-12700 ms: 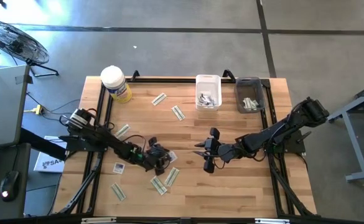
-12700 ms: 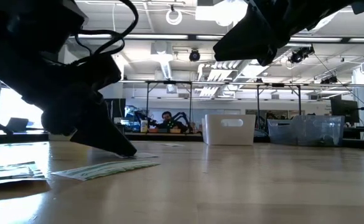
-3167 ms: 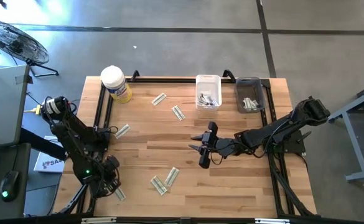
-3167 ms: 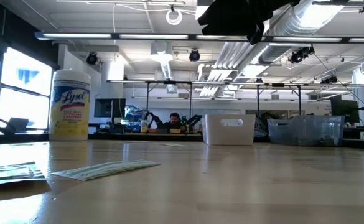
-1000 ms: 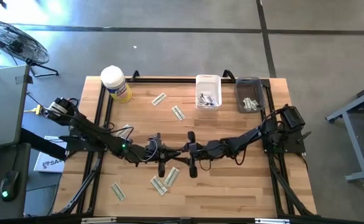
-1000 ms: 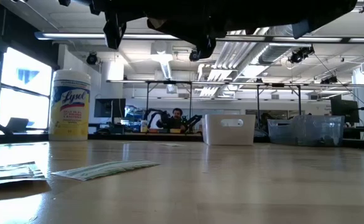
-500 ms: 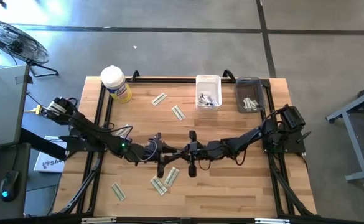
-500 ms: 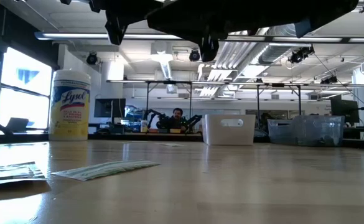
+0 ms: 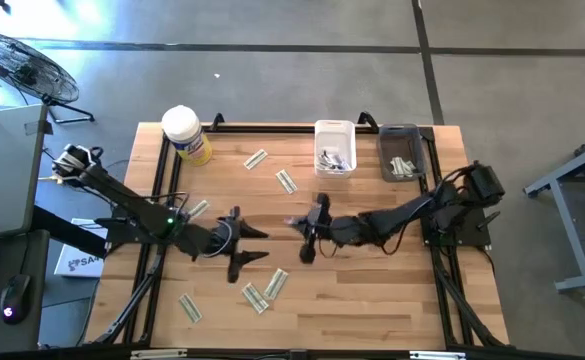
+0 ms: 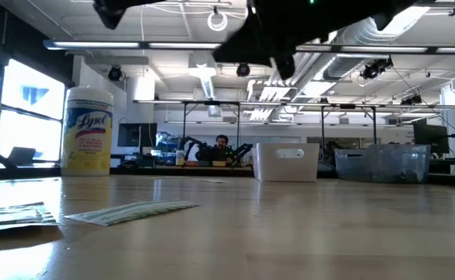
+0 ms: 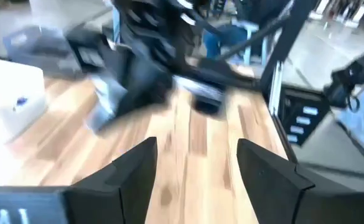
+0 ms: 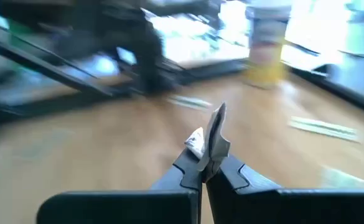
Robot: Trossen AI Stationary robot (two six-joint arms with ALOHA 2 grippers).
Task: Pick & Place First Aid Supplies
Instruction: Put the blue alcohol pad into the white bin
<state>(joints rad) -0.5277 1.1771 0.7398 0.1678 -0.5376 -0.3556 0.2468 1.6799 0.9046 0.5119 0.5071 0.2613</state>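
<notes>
Two arms met near the table's middle in the high view. The right gripper [image 9: 306, 232] was still near the middle, where half a second earlier it sat close against the left one, and a small pale packet [image 9: 294, 222] showed at its tip. The left gripper [image 9: 244, 243] had backed away toward its side, its fingers spread wide and empty. Loose strips still lay on the wooden table [image 9: 372, 300]: a pair of green-and-white strips [image 9: 265, 290] near the front edge, one strip at the front left [image 9: 191, 308], and two strips toward the back [image 9: 286, 181]. The white bin [image 9: 334, 147] and the grey bin [image 9: 402, 153] at the back both held packets already, and the yellow tub [image 9: 185, 135] stood at the back left corner.

From table height, the dark arms hung overhead; one green strip [image 10: 134, 210] lay flat on the wood.

Through the left wrist camera, the left fingers [image 11: 132, 171] stood well apart with nothing between them.

Through the right wrist camera, the right fingers were pressed together on the white packet [image 12: 211, 134], which stood up from the tips.

By my reading a handover from left to right had just finished, so the carry to a bin likely came next.
</notes>
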